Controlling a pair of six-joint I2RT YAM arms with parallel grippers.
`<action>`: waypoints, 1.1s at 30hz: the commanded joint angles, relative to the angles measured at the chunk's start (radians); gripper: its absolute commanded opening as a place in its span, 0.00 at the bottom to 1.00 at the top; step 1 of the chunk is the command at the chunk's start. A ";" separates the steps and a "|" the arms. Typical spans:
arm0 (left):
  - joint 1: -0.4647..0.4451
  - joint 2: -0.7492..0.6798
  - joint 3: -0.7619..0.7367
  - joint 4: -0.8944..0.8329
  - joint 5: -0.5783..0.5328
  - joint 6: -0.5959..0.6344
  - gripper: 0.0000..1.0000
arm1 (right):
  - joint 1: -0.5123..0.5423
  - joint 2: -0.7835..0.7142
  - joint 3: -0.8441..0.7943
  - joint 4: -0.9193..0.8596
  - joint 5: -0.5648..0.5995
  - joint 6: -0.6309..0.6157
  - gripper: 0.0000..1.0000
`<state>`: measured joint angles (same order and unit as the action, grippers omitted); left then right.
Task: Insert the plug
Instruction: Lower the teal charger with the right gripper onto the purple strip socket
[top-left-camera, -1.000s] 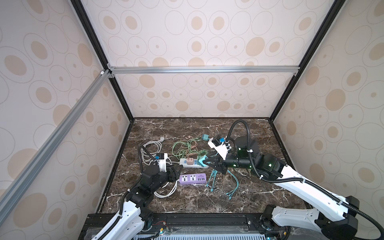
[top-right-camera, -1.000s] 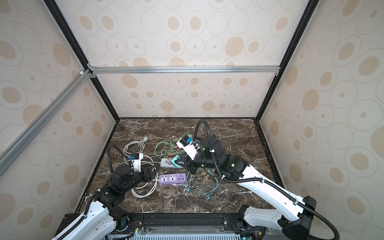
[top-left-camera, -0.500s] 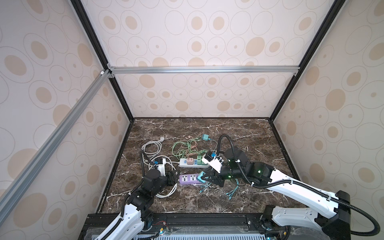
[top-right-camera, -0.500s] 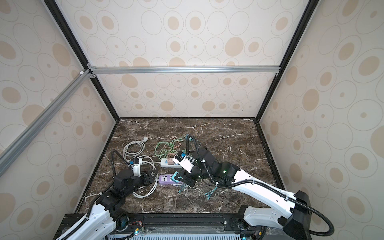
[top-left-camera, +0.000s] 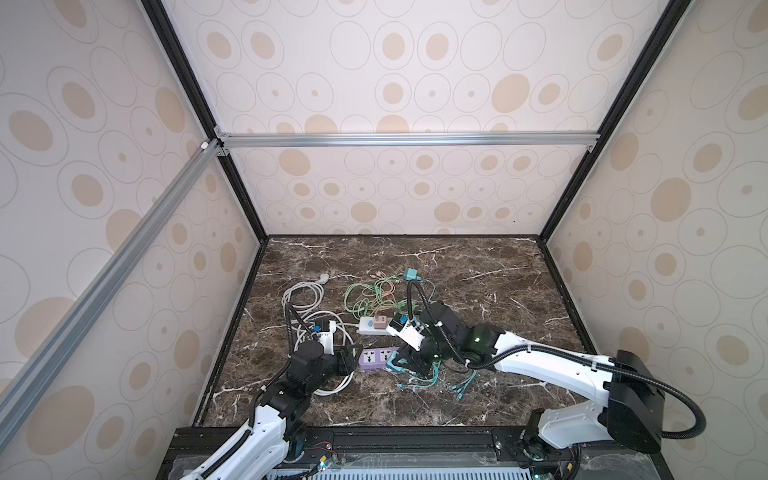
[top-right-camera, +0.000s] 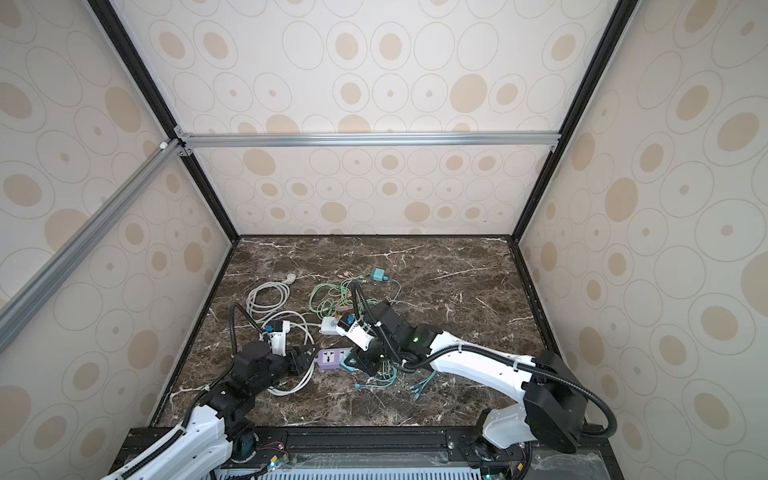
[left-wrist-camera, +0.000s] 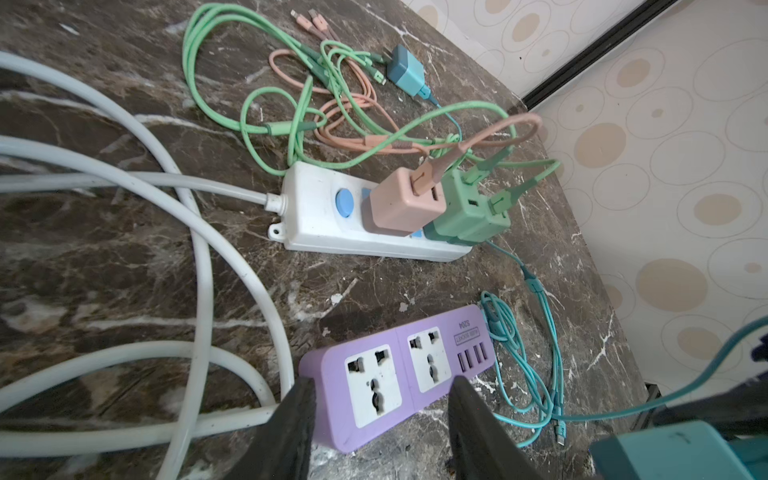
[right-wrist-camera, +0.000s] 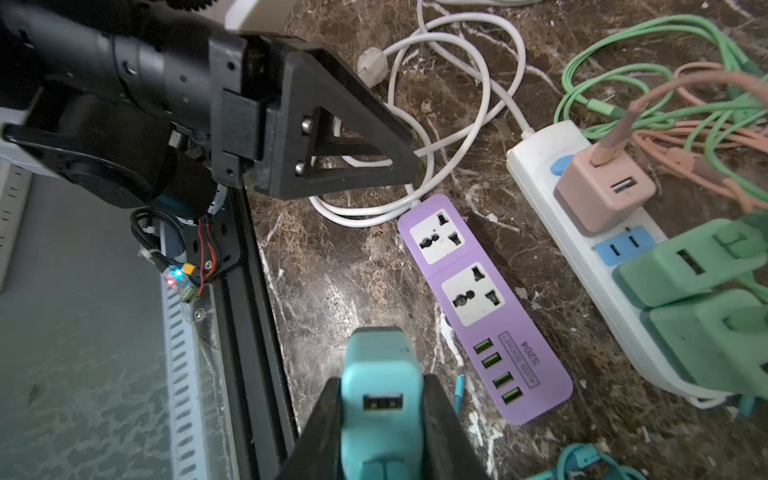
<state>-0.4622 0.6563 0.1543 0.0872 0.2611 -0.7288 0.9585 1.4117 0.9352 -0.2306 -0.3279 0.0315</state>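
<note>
A purple power strip (top-left-camera: 377, 356) (top-right-camera: 331, 356) lies flat on the marble, its two sockets facing up. In the left wrist view my left gripper (left-wrist-camera: 382, 382) stands open above and just short of the purple strip's (left-wrist-camera: 440, 323) cable end. Both fingers are clear of the end. My right gripper (right-wrist-camera: 381, 380) is shut on a teal plug (right-wrist-camera: 380, 365), its USB port facing the camera. In both top views the teal plug (top-left-camera: 395, 365) (top-right-camera: 348, 364) is held well above the strip's USB end. Its prongs are hidden.
A white power strip (top-left-camera: 368, 325) (left-wrist-camera: 324, 226) behind the purple one carries a pink charger and green chargers. White cable coils (top-left-camera: 307, 299) lie at the left and green and pink cables (top-left-camera: 365, 299) behind. Teal cables (top-left-camera: 432, 374) trail under my right arm. A blue-green charger (top-left-camera: 410, 274) lies at the back.
My right gripper carried the teal plug from over the white strip forward and down to above the purple strip's USB end. My left gripper came down by the strip's other end and its jaws narrowed.
</note>
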 joint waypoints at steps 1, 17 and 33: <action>-0.002 0.039 -0.007 0.083 0.047 -0.015 0.49 | 0.007 0.052 0.022 0.050 0.029 -0.058 0.00; -0.003 0.171 -0.026 0.120 0.041 0.011 0.36 | 0.060 0.231 0.153 0.048 0.126 -0.190 0.00; -0.003 0.203 -0.057 0.146 0.062 0.037 0.23 | 0.061 0.373 0.318 -0.027 0.176 -0.354 0.00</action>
<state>-0.4622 0.8444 0.1017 0.2039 0.3130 -0.7136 1.0172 1.7618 1.2137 -0.2253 -0.1638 -0.2638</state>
